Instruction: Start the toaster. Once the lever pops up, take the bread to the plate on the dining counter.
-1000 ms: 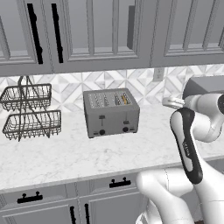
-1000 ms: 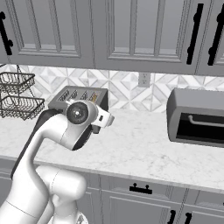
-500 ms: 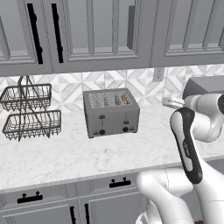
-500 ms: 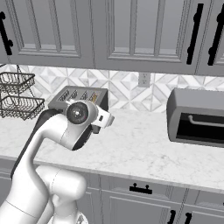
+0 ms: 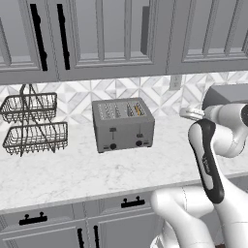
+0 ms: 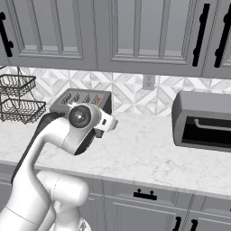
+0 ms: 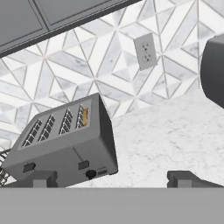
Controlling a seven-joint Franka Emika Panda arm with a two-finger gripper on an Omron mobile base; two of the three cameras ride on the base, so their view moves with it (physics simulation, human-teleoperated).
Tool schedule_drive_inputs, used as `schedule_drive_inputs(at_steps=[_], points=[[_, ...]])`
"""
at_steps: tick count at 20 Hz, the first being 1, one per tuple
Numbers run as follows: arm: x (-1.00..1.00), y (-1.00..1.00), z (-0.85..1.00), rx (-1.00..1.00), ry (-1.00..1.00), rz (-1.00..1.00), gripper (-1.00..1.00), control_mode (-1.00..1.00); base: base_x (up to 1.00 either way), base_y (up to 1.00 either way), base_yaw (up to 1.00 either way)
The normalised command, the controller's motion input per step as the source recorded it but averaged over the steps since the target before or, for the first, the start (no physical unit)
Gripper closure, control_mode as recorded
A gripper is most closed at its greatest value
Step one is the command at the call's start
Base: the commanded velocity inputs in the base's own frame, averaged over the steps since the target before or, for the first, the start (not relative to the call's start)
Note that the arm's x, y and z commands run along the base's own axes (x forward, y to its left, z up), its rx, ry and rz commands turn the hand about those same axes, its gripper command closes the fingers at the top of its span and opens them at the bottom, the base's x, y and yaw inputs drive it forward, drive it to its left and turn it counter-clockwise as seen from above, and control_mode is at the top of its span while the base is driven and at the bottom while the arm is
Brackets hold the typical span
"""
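Note:
The brushed-grey toaster (image 5: 123, 125) (image 6: 81, 100) stands on the marble counter against the tiled wall. Two black levers and two black knobs sit on its front. The bread (image 5: 138, 110) (image 7: 84, 116) stands in its rightmost slot, with an orange-tan edge showing. In the hand view my gripper (image 7: 113, 179) is open, with nothing between its fingertips (image 7: 43, 179). It hangs above the counter, to the right of the toaster (image 7: 65, 140) and apart from it. The plate and the dining counter are out of view.
A two-tier wire basket (image 5: 31, 123) (image 6: 18, 97) stands left of the toaster. A dark-grey oven (image 6: 203, 122) (image 7: 214, 70) sits at the right. Bare marble counter (image 5: 72, 174) lies in front of the toaster. Grey cabinets hang above, and a wall outlet (image 7: 145, 51) is behind.

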Motion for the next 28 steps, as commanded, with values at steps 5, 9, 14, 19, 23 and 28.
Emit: schedule_drive_inputs(at_steps=[5, 9, 14, 19, 23, 28], points=[[0.0, 0.0, 0.0, 0.0, 0.0, 0.0, -1.0, -1.0, 0.0, 0.0, 0.0], [0.0, 0.0, 0.0, 0.0, 0.0, 0.0, -1.0, -1.0, 0.0, 0.0, 0.0], [0.0, 0.0, 0.0, 0.0, 0.0, 0.0, -1.0, -1.0, 0.0, 0.0, 0.0], [0.0, 0.0, 0.0, 0.0, 0.0, 0.0, -1.0, -1.0, 0.0, 0.0, 0.0], [0.0, 0.0, 0.0, 0.0, 0.0, 0.0, -1.0, -1.0, 0.0, 0.0, 0.0], [0.0, 0.0, 0.0, 0.0, 0.0, 0.0, -1.0, -1.0, 0.0, 0.0, 0.0]])
